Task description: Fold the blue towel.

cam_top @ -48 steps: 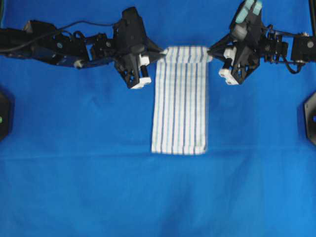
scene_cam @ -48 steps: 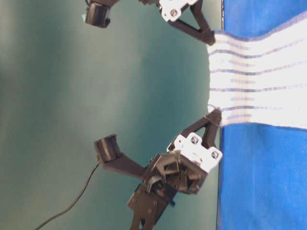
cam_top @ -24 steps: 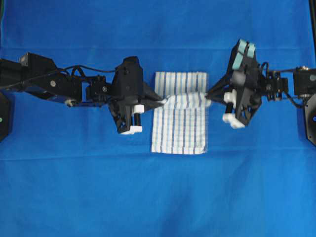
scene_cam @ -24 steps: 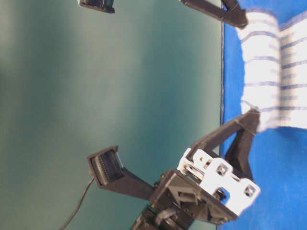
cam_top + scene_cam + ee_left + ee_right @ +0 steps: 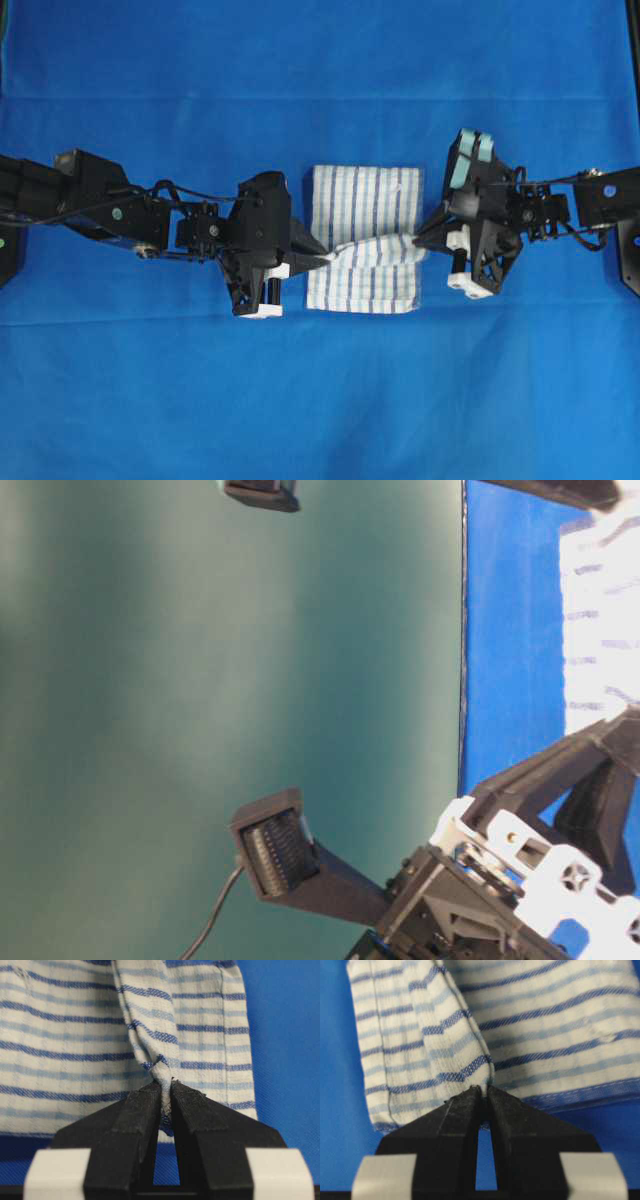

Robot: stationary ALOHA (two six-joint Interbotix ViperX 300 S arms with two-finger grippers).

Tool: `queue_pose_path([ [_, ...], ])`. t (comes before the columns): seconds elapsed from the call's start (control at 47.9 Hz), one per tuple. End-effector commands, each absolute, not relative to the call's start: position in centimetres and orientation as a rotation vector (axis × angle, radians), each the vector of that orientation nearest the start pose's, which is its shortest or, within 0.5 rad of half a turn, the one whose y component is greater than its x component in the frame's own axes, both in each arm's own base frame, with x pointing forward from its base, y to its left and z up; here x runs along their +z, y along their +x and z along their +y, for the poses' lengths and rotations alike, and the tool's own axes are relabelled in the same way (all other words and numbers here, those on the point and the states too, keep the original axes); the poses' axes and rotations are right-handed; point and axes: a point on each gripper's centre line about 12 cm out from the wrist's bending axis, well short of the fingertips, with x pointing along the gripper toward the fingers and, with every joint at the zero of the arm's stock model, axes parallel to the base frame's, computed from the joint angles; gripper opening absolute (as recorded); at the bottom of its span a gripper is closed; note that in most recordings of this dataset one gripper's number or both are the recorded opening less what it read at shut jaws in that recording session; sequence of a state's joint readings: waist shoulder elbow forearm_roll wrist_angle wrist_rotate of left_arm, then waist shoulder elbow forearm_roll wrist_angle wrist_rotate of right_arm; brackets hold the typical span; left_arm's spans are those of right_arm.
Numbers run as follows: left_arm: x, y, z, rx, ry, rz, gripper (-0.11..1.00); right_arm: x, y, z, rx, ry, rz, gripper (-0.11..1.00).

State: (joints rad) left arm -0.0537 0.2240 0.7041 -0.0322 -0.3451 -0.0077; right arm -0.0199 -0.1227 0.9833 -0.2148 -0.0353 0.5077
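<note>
Plain solid-blue table cloth; no writing legible. White blue-striped woven towel, stripes running top-to-bottom, edge pinched by left gripper and right gripper.

A plain solid-blue cloth covers the whole surface, faintly creased. On it lies the white woven blue towel with thin blue stripes, apparently doubled over itself.

You have one blue towel in front of you. You have two arms, left gripper and right gripper. One blue background cloth lies beneath.
</note>
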Motion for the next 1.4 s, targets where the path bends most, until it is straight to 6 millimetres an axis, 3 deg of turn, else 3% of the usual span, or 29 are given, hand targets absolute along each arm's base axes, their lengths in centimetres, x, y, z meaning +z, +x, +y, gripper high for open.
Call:
queue_pose_path([
  [0.0, 10.5, 40.0, -2.2, -0.034, -0.020, 0.573, 0.04, 12.1, 30.2, -0.4, -0.127, 0.294, 0.799, 0.08],
  [0.397, 10.4, 40.0, -1.9, -0.028, -0.019, 0.577, 0.06, 12.3, 30.4, -0.3, -0.124, 0.293, 0.795, 0.08],
  [0.585, 10.5, 40.0, -1.9, -0.028, -0.018, 0.577, 0.37, 12.5, 30.7, 0.3, -0.105, 0.286, 0.789, 0.10],
  [0.669, 10.6, 39.9, -1.7, -0.023, -0.020, 0.577, 0.47, 12.7, 30.9, 0.4, -0.103, 0.292, 0.783, 0.31],
  [0.752, 11.2, 39.8, -1.6, -0.022, -0.017, 0.574, 0.46, 13.2, 31.3, 0.6, -0.102, 0.300, 0.774, 0.56],
  [0.815, 12.1, 39.6, -1.6, -0.025, -0.012, 0.579, 0.46, 13.7, 31.5, 0.8, -0.097, 0.296, 0.768, 0.64],
  [0.94, 15.0, 38.4, -1.6, -0.029, -0.009, 0.594, 0.47, 16.1, 31.7, 1.6, -0.082, 0.276, 0.760, 0.57],
  [1.087, 18.6, 36.1, -1.8, -0.041, -0.004, 0.579, 0.47, 19.5, 31.0, 2.1, -0.080, 0.258, 0.750, 0.58],
  [1.191, 21.5, 33.5, -1.7, -0.045, -0.006, 0.513, 0.47, 21.6, 29.5, 1.8, -0.086, 0.247, 0.722, 0.58],
  [1.379, 24.9, 28.1, -1.4, -0.045, -0.007, 0.368, 0.47, 24.3, 26.0, 1.3, -0.072, 0.214, 0.611, 0.58],
])
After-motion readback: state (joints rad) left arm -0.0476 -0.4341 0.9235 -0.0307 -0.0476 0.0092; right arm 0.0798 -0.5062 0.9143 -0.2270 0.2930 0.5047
